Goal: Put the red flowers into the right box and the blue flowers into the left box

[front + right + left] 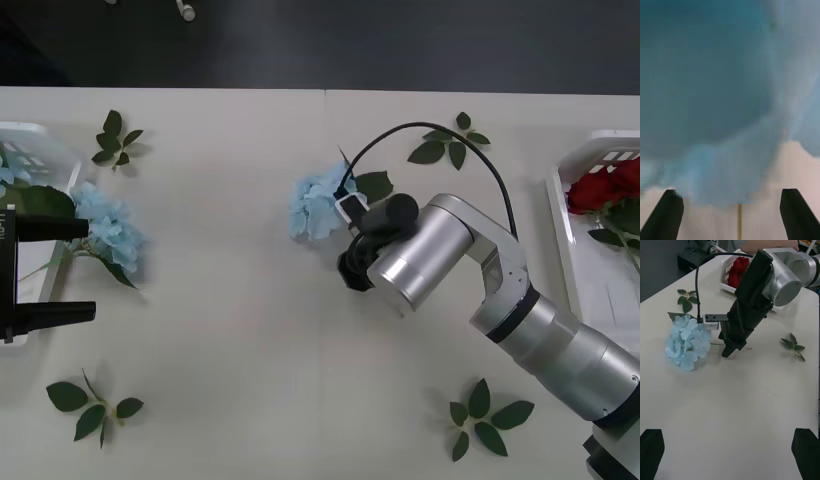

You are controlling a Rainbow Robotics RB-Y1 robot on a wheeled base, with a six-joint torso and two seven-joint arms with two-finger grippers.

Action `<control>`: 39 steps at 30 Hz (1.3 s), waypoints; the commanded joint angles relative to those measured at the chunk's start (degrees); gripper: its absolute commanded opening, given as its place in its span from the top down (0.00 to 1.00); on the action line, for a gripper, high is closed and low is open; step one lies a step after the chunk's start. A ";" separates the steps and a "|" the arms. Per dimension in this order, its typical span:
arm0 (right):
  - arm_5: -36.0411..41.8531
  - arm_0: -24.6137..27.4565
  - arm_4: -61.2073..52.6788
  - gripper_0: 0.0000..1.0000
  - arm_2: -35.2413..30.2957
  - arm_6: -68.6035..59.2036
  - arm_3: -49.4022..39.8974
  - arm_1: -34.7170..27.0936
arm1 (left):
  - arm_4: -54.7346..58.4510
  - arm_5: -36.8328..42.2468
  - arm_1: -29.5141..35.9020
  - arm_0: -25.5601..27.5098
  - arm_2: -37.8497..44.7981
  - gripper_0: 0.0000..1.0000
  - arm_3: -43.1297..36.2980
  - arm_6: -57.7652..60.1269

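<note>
1. From above, the right gripper (352, 268) hangs over the middle of the pale counter (250, 380), pointing down at the stem end of a blue flower (318, 205) that lies flat there.
2. That blue flower's long axis runs diagonally from back left to front right across the counter: the fluffy head points toward the robot's left, and its green leaf and stem trail right, under the gripper.
3. The left wrist view shows what the overhead view hides — the right gripper's black fingertips (727, 351) sit just above the thin stem, beside the bloom (687, 341); whether they touch the stem cannot be told.
4. The right wrist view adds the gripper's state: its two black fingers (668, 217) stand wide apart at the corners, gripping nothing, with the thin stem between them and blurred blue petals close ahead.
5. The left gripper (50, 270) waits at the counter's left edge, fingers spread wide and empty.
6. Just beside it, more blue flowers (105, 232) lie draped over the rim of the left box (45, 140), heads pointing toward the counter's centre.
7. At the far right, red flowers (605, 188) lie inside the right box (570, 240) — blooms toward the far end.
8. Loose leaf sprigs (485, 415) are scattered around the counter.
</note>
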 commanded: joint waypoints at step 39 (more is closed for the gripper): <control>-5.36 1.82 2.99 1.00 2.62 -1.56 -0.64 -2.81 | 0.63 0.06 -0.12 -0.28 0.83 0.00 -1.58 -3.00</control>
